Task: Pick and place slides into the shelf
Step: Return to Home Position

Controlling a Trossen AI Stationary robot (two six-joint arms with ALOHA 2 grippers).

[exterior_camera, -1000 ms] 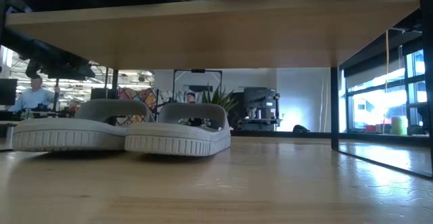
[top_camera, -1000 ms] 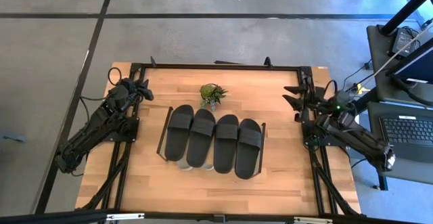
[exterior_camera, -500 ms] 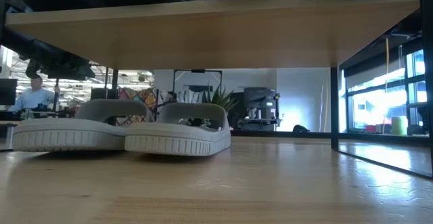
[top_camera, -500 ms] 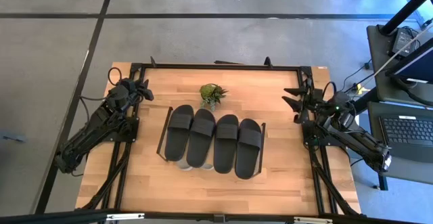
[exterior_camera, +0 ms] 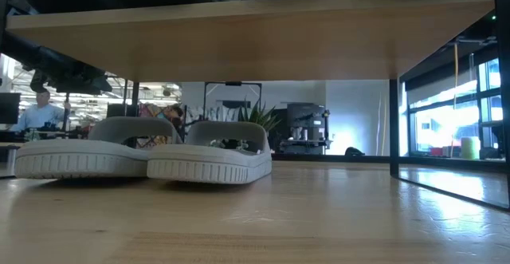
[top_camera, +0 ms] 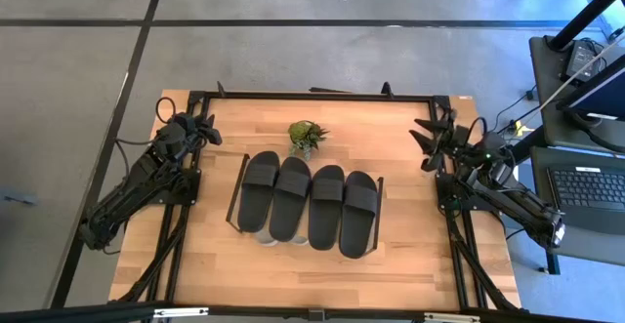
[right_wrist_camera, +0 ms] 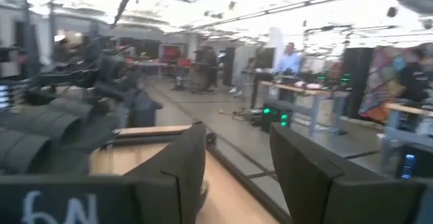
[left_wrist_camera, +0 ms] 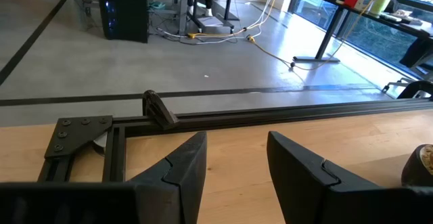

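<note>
Slides (top_camera: 308, 204) are in neither end effector. The left end effector (top_camera: 202, 128), fingers parted and empty, hangs at the surface's far left corner; the right end effector (top_camera: 428, 140), likewise parted and empty, is near the far right corner. Four black slides top the shelf (exterior_camera: 255, 37) mid-surface, and two grey-white slides (exterior_camera: 143, 159) lie beneath. The black heels appear to overhang the shelf's near edge, so a knock to the shelf could tip them off.
</note>
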